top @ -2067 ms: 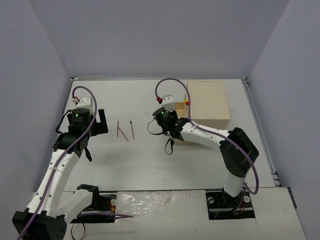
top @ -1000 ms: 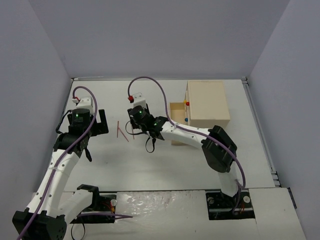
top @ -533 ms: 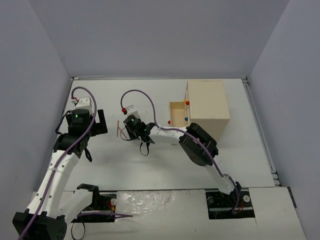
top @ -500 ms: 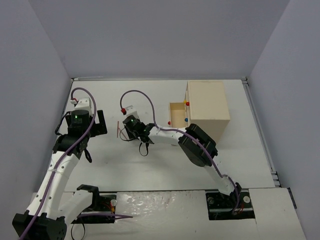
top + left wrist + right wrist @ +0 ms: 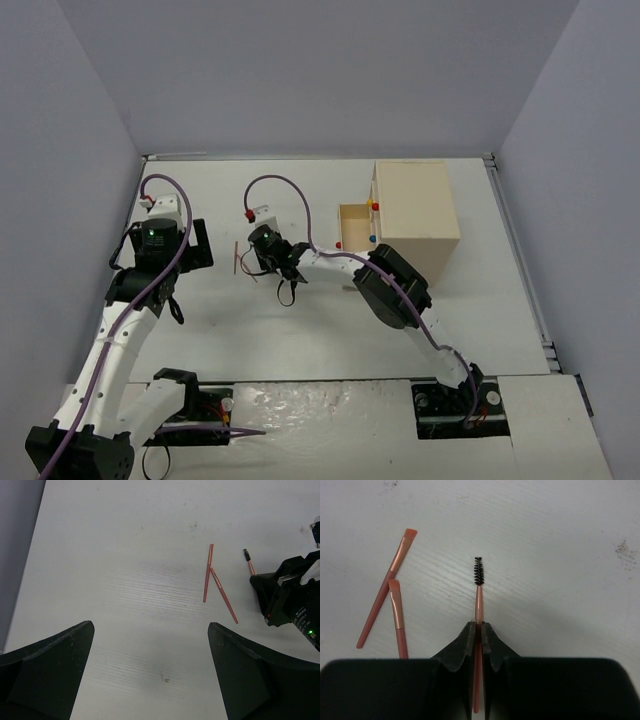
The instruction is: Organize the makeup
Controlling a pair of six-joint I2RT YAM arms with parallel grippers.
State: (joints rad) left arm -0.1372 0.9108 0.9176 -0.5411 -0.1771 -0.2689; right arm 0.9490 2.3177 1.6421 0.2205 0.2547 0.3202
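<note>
Three thin pink makeup tools lie left of centre on the white table. My right gripper (image 5: 478, 626) is shut on the handle of the pink spoolie brush (image 5: 478, 602), whose black bristles point away from it, low at the table. Two pink flat brushes (image 5: 395, 607) lie just left of it, touching in a narrow V; they also show in the left wrist view (image 5: 208, 575) and the top view (image 5: 238, 259). My left gripper (image 5: 150, 630) is open and empty, above bare table, left of the brushes (image 5: 190, 245). The right gripper shows there too (image 5: 282, 597). Other makeup is out of view.
A large beige wooden drawer box (image 5: 415, 205) with coloured knobs stands at the back right, one drawer (image 5: 352, 232) pulled open toward the left. Grey walls close in the table on three sides. The right arm stretches across the table's middle.
My right arm has swung left from the open drawer to the pink tools and now pinches the spoolie brush. The left arm has barely moved.
</note>
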